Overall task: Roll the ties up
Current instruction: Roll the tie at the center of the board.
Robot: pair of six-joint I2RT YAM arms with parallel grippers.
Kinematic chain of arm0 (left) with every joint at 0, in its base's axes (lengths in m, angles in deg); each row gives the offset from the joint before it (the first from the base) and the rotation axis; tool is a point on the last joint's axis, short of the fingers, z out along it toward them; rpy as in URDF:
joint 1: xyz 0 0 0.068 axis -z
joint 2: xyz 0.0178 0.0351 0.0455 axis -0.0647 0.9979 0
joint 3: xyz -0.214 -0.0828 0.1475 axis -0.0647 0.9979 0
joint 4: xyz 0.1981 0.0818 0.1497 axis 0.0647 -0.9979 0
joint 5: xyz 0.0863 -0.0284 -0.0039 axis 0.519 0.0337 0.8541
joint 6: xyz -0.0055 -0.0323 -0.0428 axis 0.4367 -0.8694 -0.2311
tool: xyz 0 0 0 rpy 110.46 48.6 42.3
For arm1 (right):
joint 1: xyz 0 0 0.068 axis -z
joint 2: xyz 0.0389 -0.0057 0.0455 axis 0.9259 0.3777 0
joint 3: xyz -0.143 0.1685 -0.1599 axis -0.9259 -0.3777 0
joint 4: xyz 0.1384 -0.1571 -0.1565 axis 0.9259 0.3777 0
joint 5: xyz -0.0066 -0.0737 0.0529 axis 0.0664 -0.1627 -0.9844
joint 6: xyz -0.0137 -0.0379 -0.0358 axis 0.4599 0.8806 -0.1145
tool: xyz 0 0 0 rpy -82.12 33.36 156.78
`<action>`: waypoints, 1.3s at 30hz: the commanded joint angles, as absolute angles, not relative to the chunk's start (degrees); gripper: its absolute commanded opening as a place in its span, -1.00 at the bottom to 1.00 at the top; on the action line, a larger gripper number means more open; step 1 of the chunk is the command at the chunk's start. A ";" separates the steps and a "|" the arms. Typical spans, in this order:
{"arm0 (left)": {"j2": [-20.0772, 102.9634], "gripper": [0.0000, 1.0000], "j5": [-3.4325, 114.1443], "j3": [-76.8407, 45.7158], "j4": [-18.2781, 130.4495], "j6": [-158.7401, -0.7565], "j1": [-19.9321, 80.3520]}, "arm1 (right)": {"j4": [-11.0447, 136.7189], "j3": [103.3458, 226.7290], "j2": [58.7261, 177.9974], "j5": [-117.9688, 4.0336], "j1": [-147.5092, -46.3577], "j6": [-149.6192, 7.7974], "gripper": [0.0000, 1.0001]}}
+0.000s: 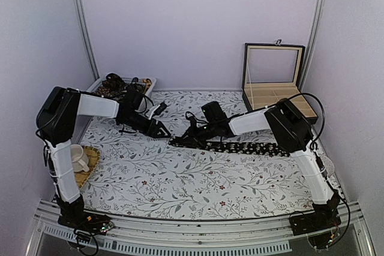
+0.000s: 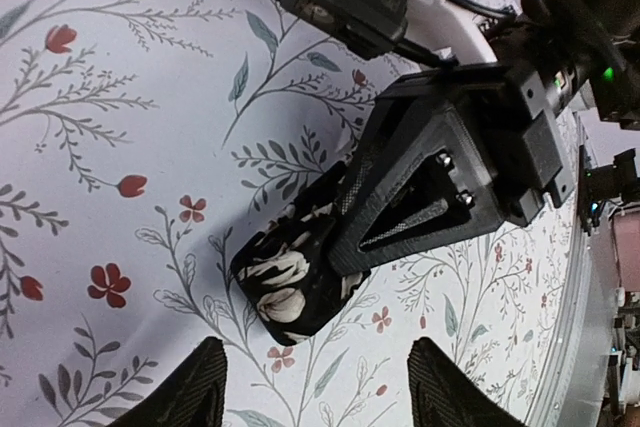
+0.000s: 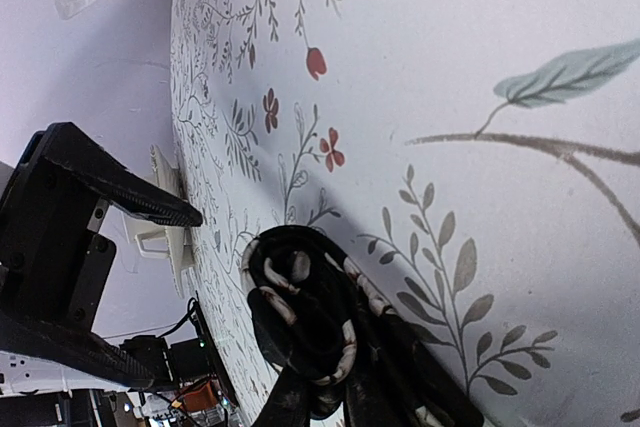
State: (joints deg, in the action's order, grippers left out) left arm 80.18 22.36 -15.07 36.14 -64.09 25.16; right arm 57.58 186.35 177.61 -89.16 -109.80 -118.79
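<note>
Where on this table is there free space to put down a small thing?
Free: the wide front strip between the tie and the near edge, right of the cup; also the back strip between the basket and the box. Crowded: the middle, where the left hand and right hand meet.

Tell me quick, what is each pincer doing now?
Left pincer: open, holding nothing.
Right pincer: shut on the rolled end of the black floral tie.

black tie [image 1: 252, 147] with pale flowers; white tablecloth [image 1: 180, 178] with red blossoms.
</note>
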 commanded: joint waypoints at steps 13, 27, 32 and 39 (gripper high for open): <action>84.08 -0.13 27.06 -6.25 51.93 -95.72 27.61 | 58.30 185.64 183.22 -88.44 -109.86 -119.05 -0.75; 87.68 -0.31 26.89 -1.49 64.22 -103.92 29.23 | 58.37 185.56 183.09 -88.63 -109.82 -118.94 -0.75; 88.87 -0.55 26.73 -1.06 66.37 -105.21 29.63 | 58.29 185.56 183.16 -88.74 -109.71 -118.90 -0.75; 88.68 -1.00 28.91 -0.58 67.83 -105.81 30.22 | 58.37 185.01 182.50 -88.88 -109.27 -118.72 -0.66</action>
State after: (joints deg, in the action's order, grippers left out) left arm 86.06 25.12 -2.48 70.56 -105.49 28.29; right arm 57.42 186.35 177.61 -89.18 -109.56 -118.97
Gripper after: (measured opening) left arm 0.044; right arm 0.136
